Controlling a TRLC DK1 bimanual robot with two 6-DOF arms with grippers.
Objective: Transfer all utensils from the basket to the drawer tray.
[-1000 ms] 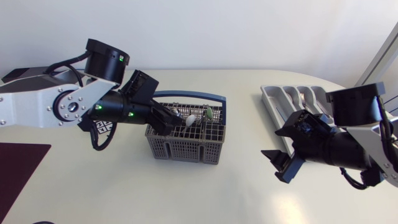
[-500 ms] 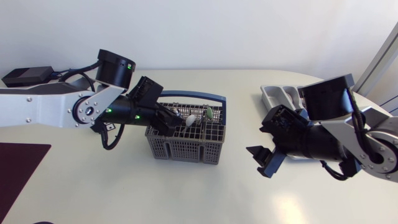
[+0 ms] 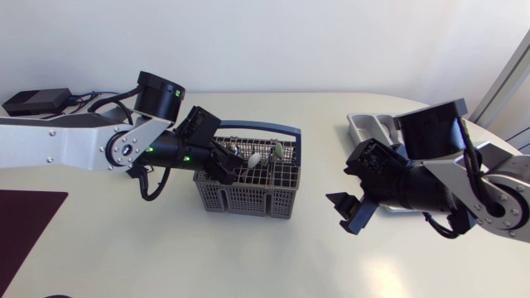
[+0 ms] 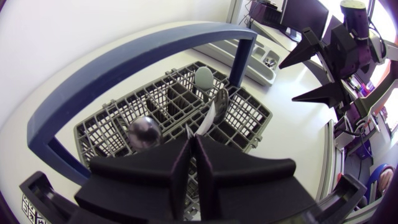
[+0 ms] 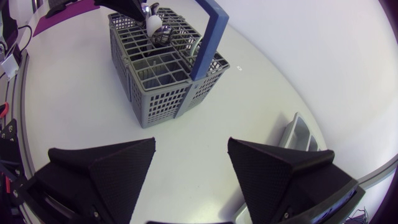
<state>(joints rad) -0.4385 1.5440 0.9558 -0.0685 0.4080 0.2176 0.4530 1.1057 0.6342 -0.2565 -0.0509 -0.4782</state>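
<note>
Left hand (image 4: 194, 138) pinched narrow on thin silver utensil handle (image 4: 208, 115) in grey plastic grid basket (image 3: 240, 199), so you can lift straight up; right hand (image 5: 191, 142) hangs wide & empty

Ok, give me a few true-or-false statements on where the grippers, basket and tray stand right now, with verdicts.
1. The right gripper is open and holds nothing. True.
2. The basket lies tipped on its side. False: it stands upright on the table.
3. The left gripper hangs over the drawer tray. False: it is down in the basket, under its blue handle.
4. Utensils are in the basket. True.
5. The left gripper's fingers stand wide apart. False: they are close together on a thin silver utensil.
</note>
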